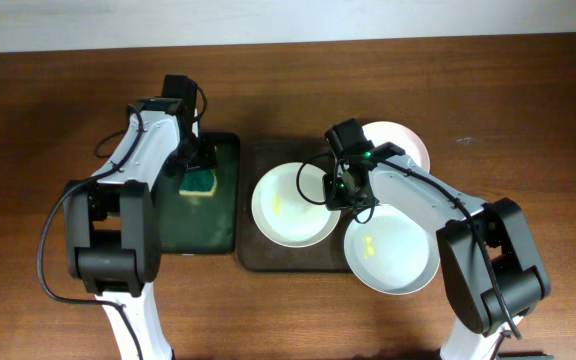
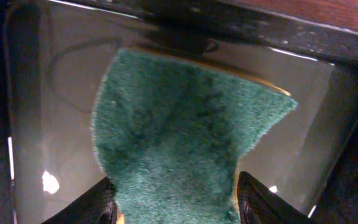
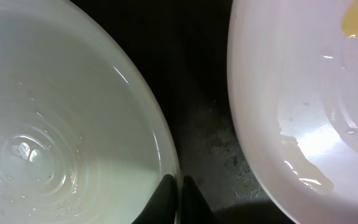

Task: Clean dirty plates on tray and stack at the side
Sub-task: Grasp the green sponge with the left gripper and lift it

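Observation:
Three white plates sit on the dark brown tray. The left plate has a yellow smudge, as does the near right plate. The far right plate is partly under my right arm. My right gripper is shut on the left plate's right rim; in the right wrist view the gripper pinches that plate, with the near right plate beside it. My left gripper is part open around a green sponge over the black tray; its fingers are on both sides of the sponge.
The narrow black tray with a wet greenish bottom lies just left of the brown tray, whose dark floor shows between the plates. Brown tabletop surrounds both trays.

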